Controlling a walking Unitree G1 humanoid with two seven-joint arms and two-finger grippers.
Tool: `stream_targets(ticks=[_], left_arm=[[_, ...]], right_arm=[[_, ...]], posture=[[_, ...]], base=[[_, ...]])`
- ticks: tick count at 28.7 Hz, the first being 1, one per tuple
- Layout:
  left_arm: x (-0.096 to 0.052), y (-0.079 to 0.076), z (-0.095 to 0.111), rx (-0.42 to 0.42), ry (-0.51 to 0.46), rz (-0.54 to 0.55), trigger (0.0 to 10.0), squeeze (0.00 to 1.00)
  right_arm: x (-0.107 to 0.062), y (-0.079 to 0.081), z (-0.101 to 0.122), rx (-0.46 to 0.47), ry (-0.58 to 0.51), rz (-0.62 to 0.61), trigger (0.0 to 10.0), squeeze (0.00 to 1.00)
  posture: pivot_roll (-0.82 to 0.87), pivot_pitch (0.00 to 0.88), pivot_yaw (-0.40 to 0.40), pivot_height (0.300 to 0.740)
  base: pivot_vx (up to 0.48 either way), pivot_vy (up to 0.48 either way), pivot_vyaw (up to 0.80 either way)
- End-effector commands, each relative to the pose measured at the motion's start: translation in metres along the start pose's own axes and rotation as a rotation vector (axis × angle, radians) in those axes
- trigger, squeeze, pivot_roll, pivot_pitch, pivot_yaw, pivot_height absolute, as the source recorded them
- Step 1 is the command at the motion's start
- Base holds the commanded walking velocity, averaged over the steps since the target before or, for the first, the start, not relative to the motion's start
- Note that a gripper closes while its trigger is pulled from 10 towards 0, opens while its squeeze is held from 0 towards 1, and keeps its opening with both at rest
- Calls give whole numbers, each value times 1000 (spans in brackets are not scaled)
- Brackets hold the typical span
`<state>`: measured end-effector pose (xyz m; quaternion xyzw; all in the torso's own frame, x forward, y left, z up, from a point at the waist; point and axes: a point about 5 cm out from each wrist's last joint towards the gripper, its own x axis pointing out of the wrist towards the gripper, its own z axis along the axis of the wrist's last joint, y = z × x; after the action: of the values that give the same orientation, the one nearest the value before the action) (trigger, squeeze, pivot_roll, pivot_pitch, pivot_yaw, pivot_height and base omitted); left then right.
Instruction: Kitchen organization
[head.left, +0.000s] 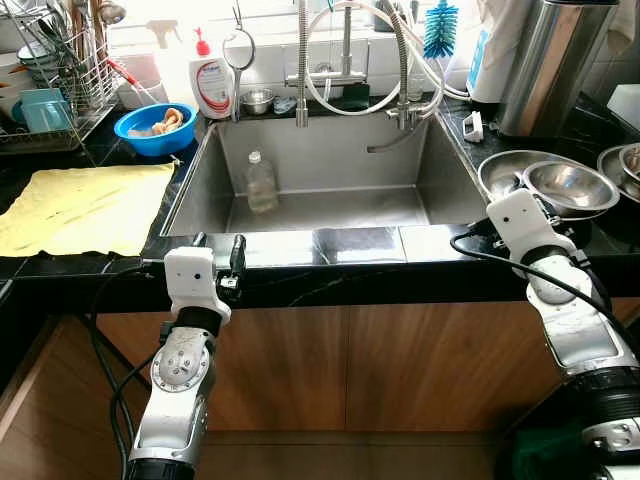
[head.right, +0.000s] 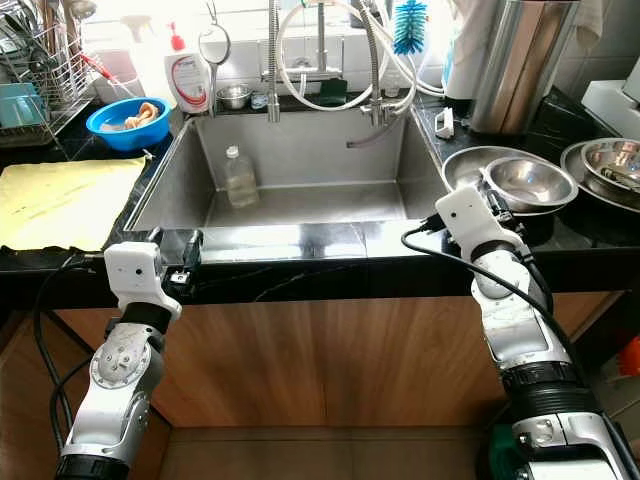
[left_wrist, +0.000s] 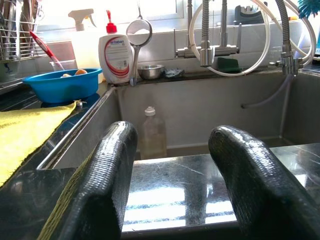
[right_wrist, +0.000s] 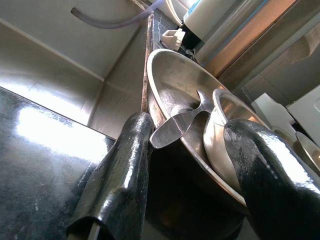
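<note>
While both arms sit at the counter front, the steel sink (head.left: 320, 190) spans the middle, with a clear plastic bottle (head.left: 262, 183) standing upright inside near its left wall. Yellow cloth (head.left: 85, 205) lies flat on the black counter left of the sink. Right of the sink: nested steel bowls (head.left: 545, 180), a spoon (right_wrist: 181, 125) resting in the larger one. Blue bowl (head.left: 155, 128) is behind the cloth, soap bottle (head.left: 211, 85) beside it. Left gripper (left_wrist: 175, 185) is at the sink's front ledge, fingers spread, holding nothing. Right gripper (right_wrist: 187, 185) is at the bowls' near rim, fingers apart, empty.
</note>
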<state>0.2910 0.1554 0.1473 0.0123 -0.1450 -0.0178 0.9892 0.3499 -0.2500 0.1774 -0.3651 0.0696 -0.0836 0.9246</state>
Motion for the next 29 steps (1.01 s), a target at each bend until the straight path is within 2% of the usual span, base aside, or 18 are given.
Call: stream_targets(ticks=[1,4,5,6,7,25,26,27,29], left_arm=[[0,1,-2,0,14,4,10000,0],[0,1,-1,1,14,6,10000,0],[-1,2,-2,1,14,6,10000,0],[-1,2,-2,2,14,6,10000,0],[0,2,-1,2,15,6,10000,0],[-1,2,-2,3,23,4,10000,0],[-1,2,-2,3,23,3,10000,0],[-1,1,-3,3,23,2,10000,0],[-1,2,-3,3,24,1,10000,0]], right_arm=[[3,-6,6,7,-16,-22,10000,0],[4,-6,7,15,-23,-20,10000,0],[4,-6,7,15,-24,-20,8784,0],[4,-6,7,16,-25,-20,3608,0],[5,-6,7,18,-27,-20,0,0],[5,-1,7,27,-18,4,0,0],[5,0,7,27,-18,4,2157,0],[5,1,7,23,-16,5,10000,0],[5,1,7,24,-14,5,10000,0]], posture=[[-126,0,83,740],[-126,0,83,740],[-126,0,83,740],[-126,0,83,740],[-125,0,84,740],[-124,0,84,740],[-124,0,84,740],[-124,0,84,740],[-125,0,85,740]], base=[[0,0,0],[0,0,0],[0,0,0],[0,0,0],[0,0,0],[0,0,0],[0,0,0],[0,0,0],[0,0,0]])
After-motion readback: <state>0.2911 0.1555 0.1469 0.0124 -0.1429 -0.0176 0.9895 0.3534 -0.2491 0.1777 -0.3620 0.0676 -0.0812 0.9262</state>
